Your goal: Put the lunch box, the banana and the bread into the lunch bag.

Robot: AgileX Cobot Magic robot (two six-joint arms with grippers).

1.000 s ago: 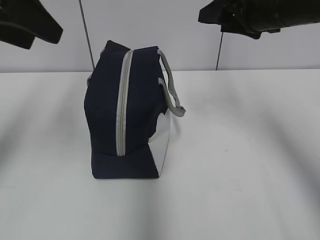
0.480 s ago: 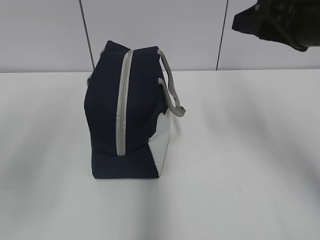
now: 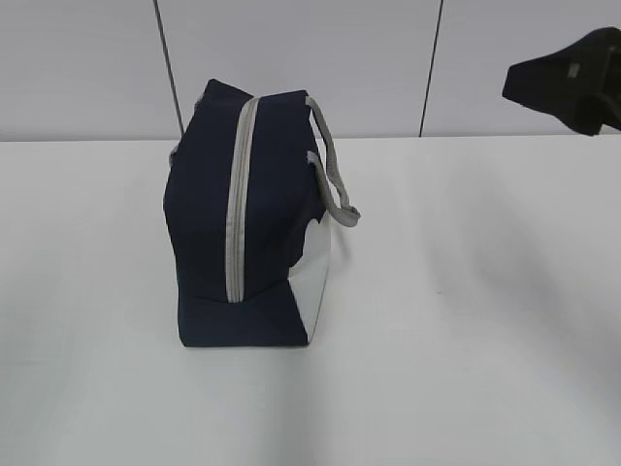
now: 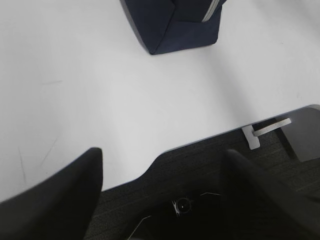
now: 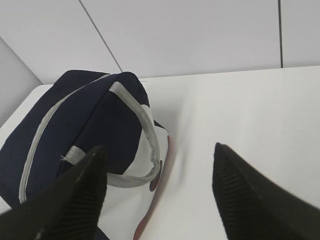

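Lunch bag [image 3: 247, 223] upright on the white table [image 3: 466, 320], zipped shut along the grey zipper [image 3: 236, 204] as far as visible. No lunch box, banana or bread anywhere in view, so presumably packed inside and the task at or near its end; contents not checkable from outside. Nothing apparently left but clearing the arms away.

Boxy dark navy fabric, grey zipper running up the near face and over the top, grey strap handle [image 3: 332, 175] drooping to one side, white side panel [image 3: 312, 282] beneath it. No ring pull made out. Fabric smooth and full, no sag, standing steadily on its base.

Seen from the right wrist, bag [image 5: 80, 130] ahead of and to the left of the right gripper [image 5: 160, 190], well clear of the fingers [image 5: 75, 195], handle loop nearest the left finger. Jaws spread wide, nothing between them, only the bag's handle end and white side panel and bare table seen beyond the gap. In the exterior view, only a dark part of that arm at the upper right edge, well apart from the bag.

Seen from the left wrist, corner of the bag [image 4: 175, 25] far ahead of the left gripper [image 4: 162, 200], beyond a wide stretch of bare table. Jaws likewise spread wide and empty, hanging past the table's near edge over dark flooring.
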